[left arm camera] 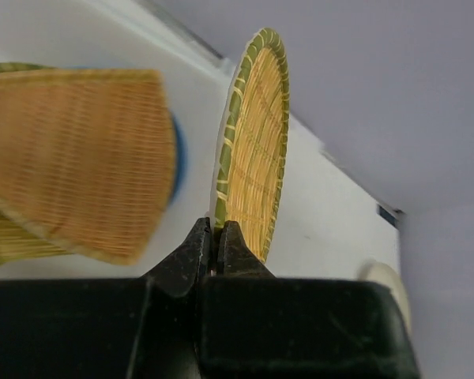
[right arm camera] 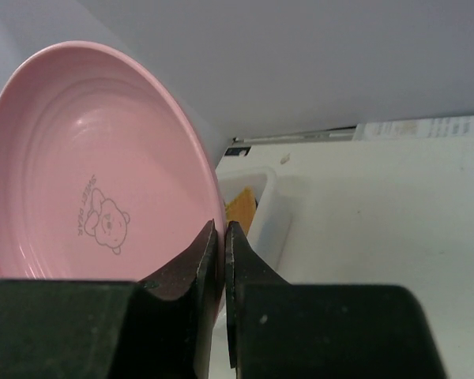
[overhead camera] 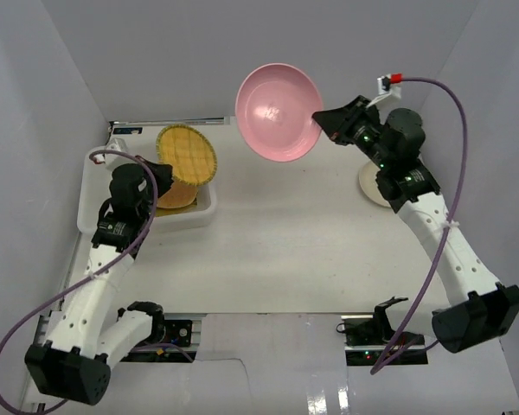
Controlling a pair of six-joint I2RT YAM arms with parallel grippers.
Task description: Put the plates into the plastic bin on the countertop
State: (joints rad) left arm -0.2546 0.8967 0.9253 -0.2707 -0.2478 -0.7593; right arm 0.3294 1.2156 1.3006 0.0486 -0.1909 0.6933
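Note:
My right gripper [overhead camera: 322, 119] is shut on the rim of a pink plate [overhead camera: 277, 112] and holds it in the air, tilted, over the far middle of the countertop [overhead camera: 285, 251]. In the right wrist view the pink plate [right arm camera: 95, 166] bears a small bear print. My left gripper [overhead camera: 166, 177] is shut on the edge of a round woven bamboo dish [overhead camera: 187, 154] with a green rim, held on edge above the plastic bin [overhead camera: 203, 212]. In the left wrist view that dish [left arm camera: 253, 142] stands upright; an orange fan-shaped woven dish [left arm camera: 79, 158] and a blue plate [left arm camera: 178, 158] lie in the bin below.
A cream plate [overhead camera: 369, 186] lies on the countertop at the right, partly hidden under my right arm. Pale grey walls enclose the table on the left, back and right. The bin [right arm camera: 276, 213] shows in the right wrist view, just right of centre.

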